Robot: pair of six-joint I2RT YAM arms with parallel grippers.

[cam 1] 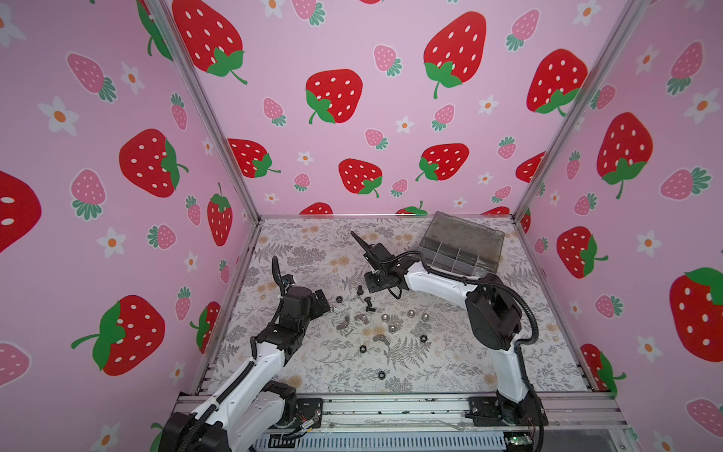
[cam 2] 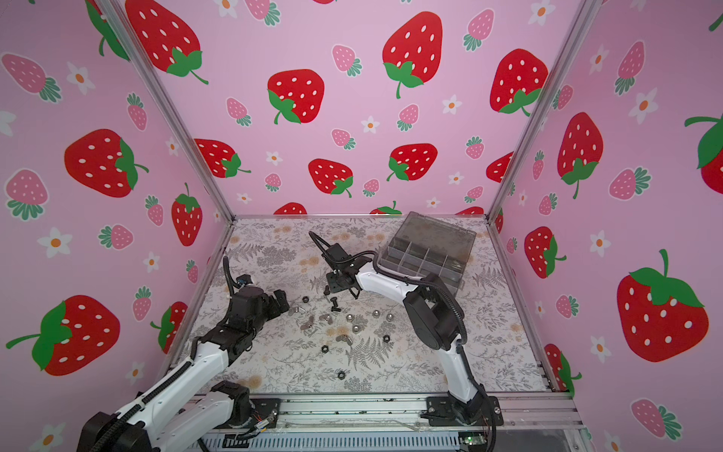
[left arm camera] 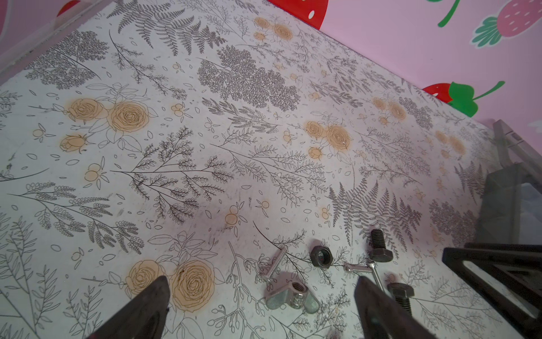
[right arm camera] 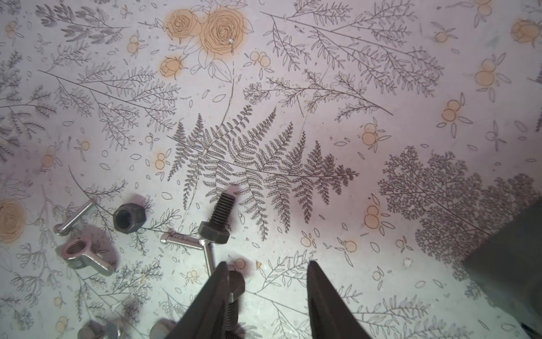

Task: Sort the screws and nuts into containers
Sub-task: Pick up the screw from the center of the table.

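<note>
Screws and nuts lie loose mid-table between both arms. My right gripper (right arm camera: 267,264) is open low over the table; a black screw (right arm camera: 234,293) lies on the table below the fingers, clear of both. A second black screw (right arm camera: 218,220), two crossed silver screws (right arm camera: 187,242), a black hex nut (right arm camera: 129,218) and a wing nut (right arm camera: 85,255) lie just beyond. My left gripper (left arm camera: 262,278) is wide open, with that wing nut (left arm camera: 290,293) on the table between its fingertips. The containers (cam 1: 455,256), one grey divided box with its lid (cam 1: 465,231) up, stand at the back right.
Silver cap nuts (cam 1: 410,313) and more black hex nuts (cam 1: 422,337) lie scattered toward the front, one black nut (cam 1: 381,375) apart near the front edge. Pink strawberry walls close three sides. My right arm's elbow (cam 1: 493,313) stands in front of the box.
</note>
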